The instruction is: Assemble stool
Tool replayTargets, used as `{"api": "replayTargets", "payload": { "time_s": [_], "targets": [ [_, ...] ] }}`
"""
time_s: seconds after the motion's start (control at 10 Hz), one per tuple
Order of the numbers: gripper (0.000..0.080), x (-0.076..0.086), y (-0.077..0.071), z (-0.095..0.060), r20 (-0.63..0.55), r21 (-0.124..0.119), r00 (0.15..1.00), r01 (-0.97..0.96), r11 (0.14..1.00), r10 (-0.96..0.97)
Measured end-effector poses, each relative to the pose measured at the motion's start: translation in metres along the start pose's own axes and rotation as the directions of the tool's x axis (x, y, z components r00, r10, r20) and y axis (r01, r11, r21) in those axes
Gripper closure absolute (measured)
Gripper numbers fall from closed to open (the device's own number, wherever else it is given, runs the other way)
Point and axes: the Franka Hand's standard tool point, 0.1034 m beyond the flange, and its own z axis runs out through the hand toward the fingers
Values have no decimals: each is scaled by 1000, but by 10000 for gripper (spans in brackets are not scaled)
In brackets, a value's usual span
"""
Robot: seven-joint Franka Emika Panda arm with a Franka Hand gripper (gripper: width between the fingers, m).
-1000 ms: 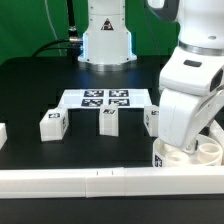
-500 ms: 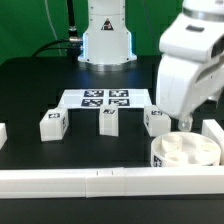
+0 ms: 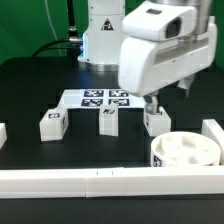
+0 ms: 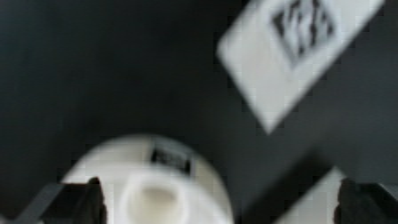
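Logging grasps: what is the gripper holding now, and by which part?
Nothing. The gripper stands open above a leg, not touching it; the seat lies apart, untouched.

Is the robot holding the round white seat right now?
No, the seat lies on the table, and the gripper hangs over a leg, apart from the seat.

Exterior view: slightly raised, facing arm base (image 3: 105, 45) across the table (image 3: 25, 95), mid distance. Wrist view: close, blurred, looking down. Shared by both: round white seat, one tagged leg (image 3: 156, 122).
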Motion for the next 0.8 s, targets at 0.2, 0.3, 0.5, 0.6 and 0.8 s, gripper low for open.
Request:
{"api": "replayTargets", "payload": {
  "time_s": [0.2, 0.3, 0.5, 0.6, 0.8],
  "targets": [
    [151, -2, -3, 3, -2, 0, 1000, -16, 1000, 16],
    [151, -2, -3, 3, -1, 1, 1000, -16, 1000, 16],
    [151, -3, -2, 5, -1, 7, 993, -120, 993, 120],
    [151, -8, 6, 11, 7, 9, 964, -264, 964, 264],
    [151, -19, 15, 17, 21, 7, 871, -491, 871, 490]
  ]
}}
